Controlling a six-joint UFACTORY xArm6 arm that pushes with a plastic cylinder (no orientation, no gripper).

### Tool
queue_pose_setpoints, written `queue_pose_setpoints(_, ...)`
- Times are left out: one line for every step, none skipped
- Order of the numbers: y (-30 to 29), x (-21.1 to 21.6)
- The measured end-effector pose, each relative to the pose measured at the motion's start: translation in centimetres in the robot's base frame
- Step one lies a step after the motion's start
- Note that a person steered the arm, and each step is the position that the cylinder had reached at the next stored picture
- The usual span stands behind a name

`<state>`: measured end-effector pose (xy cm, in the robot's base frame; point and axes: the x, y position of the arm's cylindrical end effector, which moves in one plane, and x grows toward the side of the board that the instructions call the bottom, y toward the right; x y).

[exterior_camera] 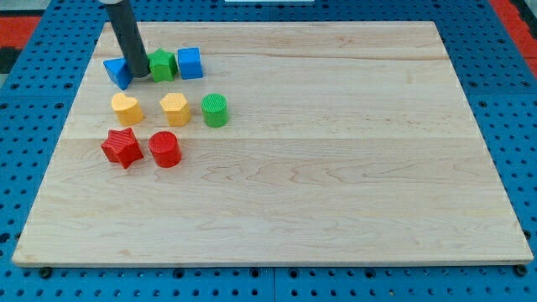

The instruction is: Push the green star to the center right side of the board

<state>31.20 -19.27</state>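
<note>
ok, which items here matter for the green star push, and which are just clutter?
In play:
green star
my tip, between the green star and the blue block at its left
board

Lying about:
blue cube
yellow heart
yellow hexagon
green cylinder
red star
red cylinder

A pale wooden table (336, 168) carries eight blocks bunched toward the view's top left: blue block (117, 72), green star (162, 65), blue cube (190, 63), yellow heart (126, 108), yellow block (174, 108), green cylinder (215, 110), red star (122, 148), red cylinder (165, 149).
</note>
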Motion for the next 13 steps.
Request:
queue_pose_setpoints(1.0,-1.2)
queue_pose_setpoints(-0.6,-2.8)
queue_pose_setpoints(0.9,-3.7)
queue_pose_setpoints(4.5,-2.7)
queue_pose_setpoints(6.2,-0.5)
queue_pose_setpoints(6.6,0.9)
queue_pose_setpoints(6.9,0.2)
queue_pose_setpoints(11.5,0.2)
queue_pose_setpoints(16.8,0.2)
queue_pose_setpoints(18.0,2.5)
queue_pose_setpoints(21.3,3.1)
queue_pose_setpoints(24.1,5.1)
queue_pose_setpoints(30.6,6.1)
